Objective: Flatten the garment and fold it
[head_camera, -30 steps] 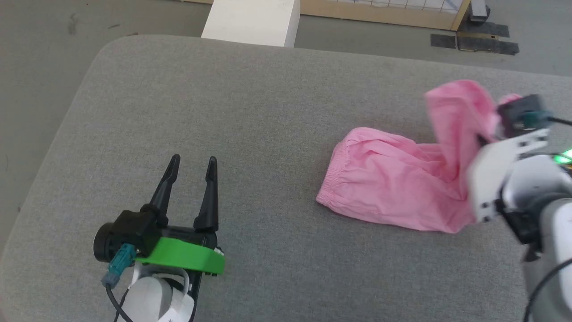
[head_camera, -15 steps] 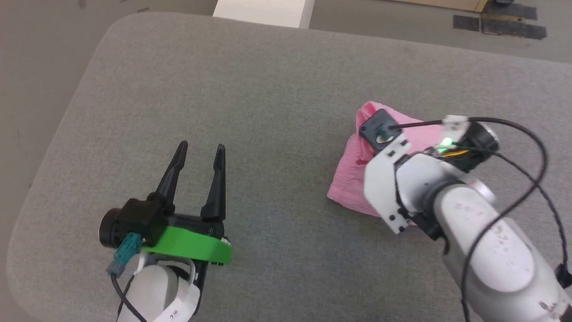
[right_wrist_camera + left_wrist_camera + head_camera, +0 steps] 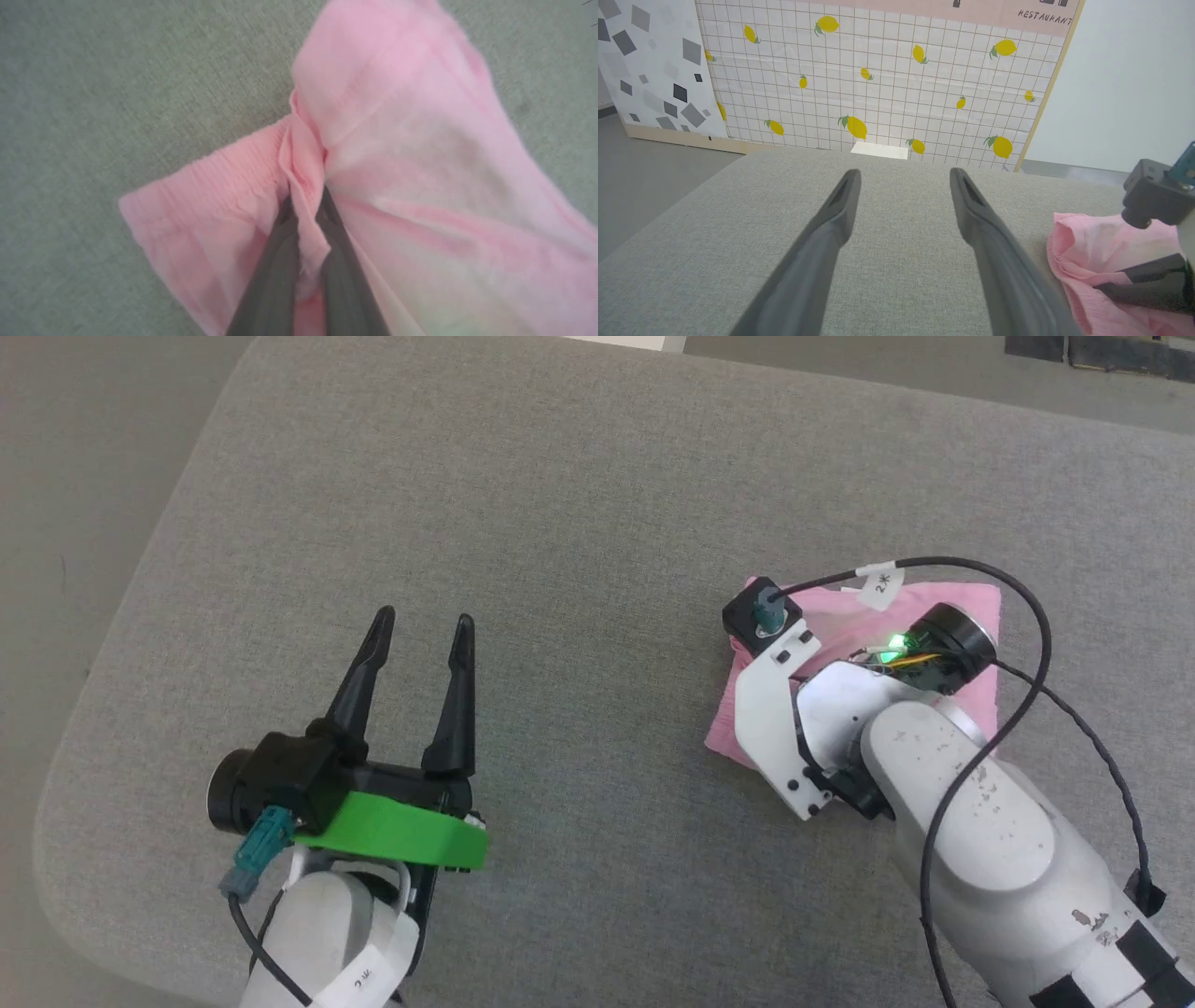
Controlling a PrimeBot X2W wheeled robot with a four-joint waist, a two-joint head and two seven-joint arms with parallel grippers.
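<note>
A grey padded table (image 3: 597, 476) with rounded corners spreads under both arms. In the left wrist view a tiled wall panel printed with lemons (image 3: 878, 70) stands beyond its far edge, with a small white block (image 3: 879, 150) at its foot. At the lower left of the head view the left gripper (image 3: 425, 616) hangs over bare table, its two dark fingers spread apart with nothing between them. To the right lies the garment (image 3: 976, 616), a light pink bundle doubled over on itself on the table's right part. The right gripper (image 3: 306, 200) reaches down onto it, its fingers pinched tight on a fold of the pink cloth beside the gathered elastic band (image 3: 210, 182). The pale right wrist (image 3: 934, 747) covers much of the garment from above.
</note>
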